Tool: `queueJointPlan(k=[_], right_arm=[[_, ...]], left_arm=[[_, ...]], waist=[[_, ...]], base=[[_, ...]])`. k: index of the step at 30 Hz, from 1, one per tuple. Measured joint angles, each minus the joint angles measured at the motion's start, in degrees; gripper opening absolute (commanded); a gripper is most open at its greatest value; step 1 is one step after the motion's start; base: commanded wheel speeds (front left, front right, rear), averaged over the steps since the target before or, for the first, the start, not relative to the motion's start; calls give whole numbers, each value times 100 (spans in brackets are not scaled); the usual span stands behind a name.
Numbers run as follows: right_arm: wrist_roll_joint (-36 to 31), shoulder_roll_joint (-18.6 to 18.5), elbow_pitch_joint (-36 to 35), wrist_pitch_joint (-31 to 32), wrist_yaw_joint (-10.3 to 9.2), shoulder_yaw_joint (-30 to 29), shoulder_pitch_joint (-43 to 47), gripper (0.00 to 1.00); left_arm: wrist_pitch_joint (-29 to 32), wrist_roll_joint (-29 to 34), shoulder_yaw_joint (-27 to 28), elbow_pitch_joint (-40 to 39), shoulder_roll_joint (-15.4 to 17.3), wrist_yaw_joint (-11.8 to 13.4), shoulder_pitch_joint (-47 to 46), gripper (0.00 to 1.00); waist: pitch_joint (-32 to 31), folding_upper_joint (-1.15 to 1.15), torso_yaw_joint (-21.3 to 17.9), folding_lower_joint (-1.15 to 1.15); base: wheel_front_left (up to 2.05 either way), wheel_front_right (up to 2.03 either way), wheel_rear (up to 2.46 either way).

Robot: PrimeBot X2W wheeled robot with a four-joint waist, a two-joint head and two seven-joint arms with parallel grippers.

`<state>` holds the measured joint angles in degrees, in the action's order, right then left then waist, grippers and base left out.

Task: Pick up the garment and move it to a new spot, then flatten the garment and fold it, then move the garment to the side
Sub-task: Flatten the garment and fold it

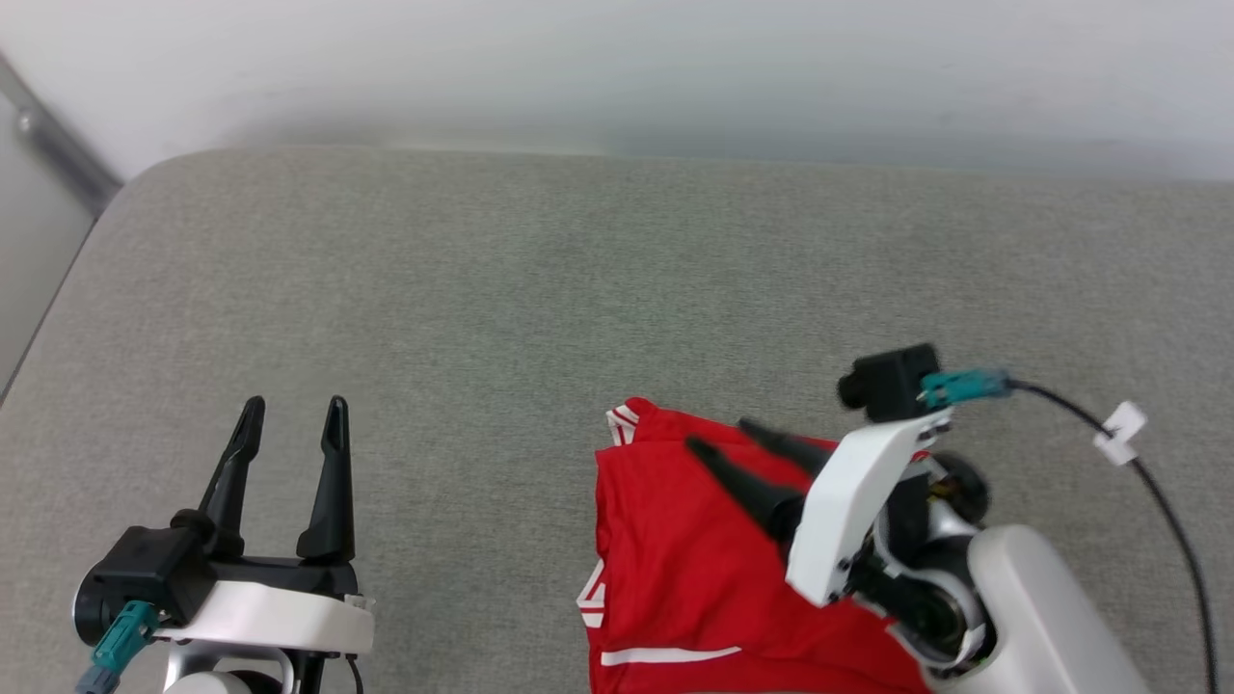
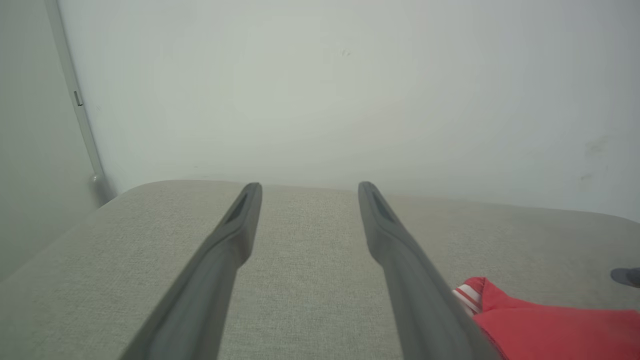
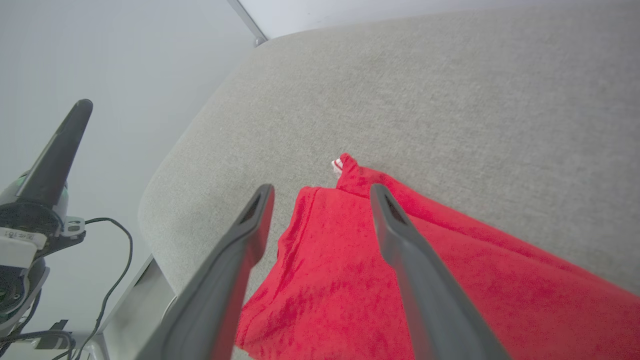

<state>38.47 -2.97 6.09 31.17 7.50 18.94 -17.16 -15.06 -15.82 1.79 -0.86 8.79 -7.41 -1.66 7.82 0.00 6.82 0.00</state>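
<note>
Head view: my right hand (image 1: 721, 436) hangs over the far part of the shirt (image 1: 675, 559), fingers spread wide with nothing between them. The shirt lies on the grey cushion (image 1: 540, 289) at the near right in a compact, folded-looking shape, with striped trim at its far left corner. Its near end runs off the picture. My left hand (image 1: 294, 405) is wide open too and empty, well apart from the shirt over bare cushion.

Left wrist view: my left hand (image 2: 309, 186) looks along the cushion (image 2: 310, 230) toward the wall. The shirt's striped corner (image 2: 470, 296) sits just right of my right-side finger, but I still have a good way to go, across and down.

Right wrist view: my right hand (image 3: 321, 187) straddles the shirt's (image 3: 325, 280) far left part, with red cloth under both fingers and bare cushion beyond.

I judge the fold done and the move to the side still ahead. To do it well, I should bring my left hand to the striped corner and my right to the opposite one. Each should pinch through every layer, not just the top one. Then I should lift low and level, since soft cloth gripped at one point would sag and spill the fold.
</note>
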Motion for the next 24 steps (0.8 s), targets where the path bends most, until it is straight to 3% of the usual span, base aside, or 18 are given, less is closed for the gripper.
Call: queueJointPlan(k=[5,13,19,24], right_arm=[[-887,-520,-290,-527,0,-252,-260,100],[-2073,-1470,-520,-2121,0,-703,-357,100],[-2450,-1504,-620,-2908,1,-1217,33,100],[-2509,-1260,-905,-3370,0,-1853,533,100]], left_arm=[[-1,0,-75,-78,-19,0,-24,100],[-1,-76,-122,-186,-114,0,-134,100],[-1,-64,-129,-209,-104,0,-190,100],[-1,-56,-119,-243,-96,0,-194,100]], waist=[[-7,0,-189,0],[25,0,-477,0],[80,0,-624,0],[96,0,-674,0]], base=[[0,0,0],[0,0,0],[0,0,0],[0,0,0]])
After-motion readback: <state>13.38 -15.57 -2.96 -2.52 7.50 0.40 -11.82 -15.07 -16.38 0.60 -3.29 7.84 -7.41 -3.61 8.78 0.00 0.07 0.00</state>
